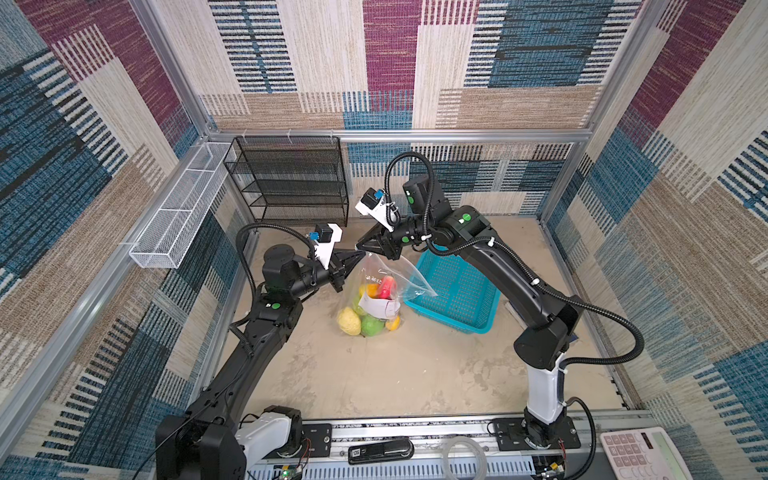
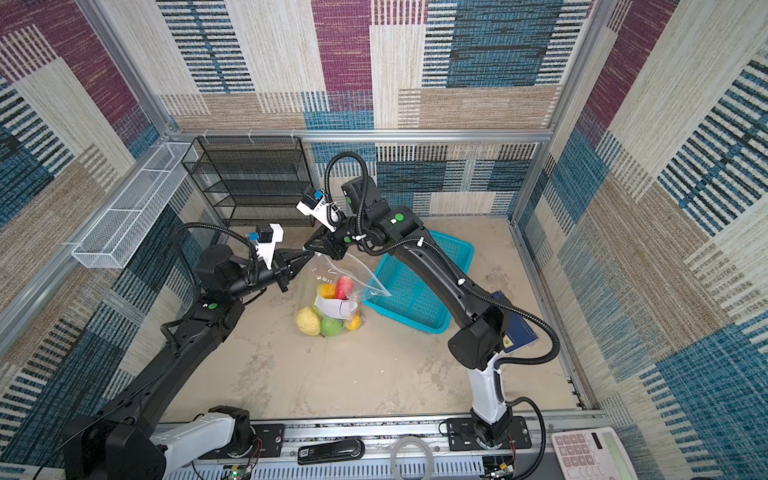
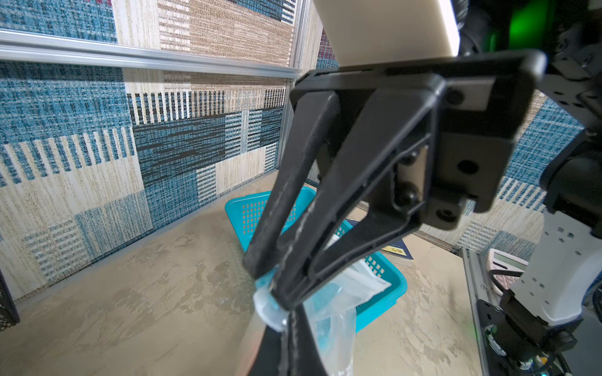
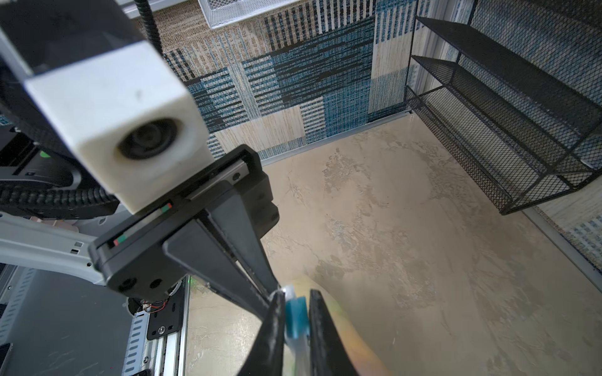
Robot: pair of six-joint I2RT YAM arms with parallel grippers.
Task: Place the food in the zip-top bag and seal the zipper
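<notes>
The clear zip-top bag (image 1: 376,270) hangs upright over the floor in both top views, its bottom resting there. Inside it the food shows: a yellow piece (image 1: 349,321), a green one (image 1: 372,325), a red one (image 1: 387,286) and an orange one (image 1: 371,289), behind a white label (image 1: 380,306). My left gripper (image 1: 360,253) is shut on the bag's top corner (image 3: 329,325). My right gripper (image 1: 358,246) meets it tip to tip. Its jaws press on the zipper's light-blue slider (image 4: 296,317), right beside the left fingertips (image 4: 275,289).
A turquoise perforated basket (image 1: 453,286) lies just right of the bag, under my right arm. A black mesh shelf (image 1: 291,178) and a white wire tray (image 1: 178,208) stand at the back left. A dark blue book (image 2: 519,328) and a calculator (image 1: 640,453) lie at the right.
</notes>
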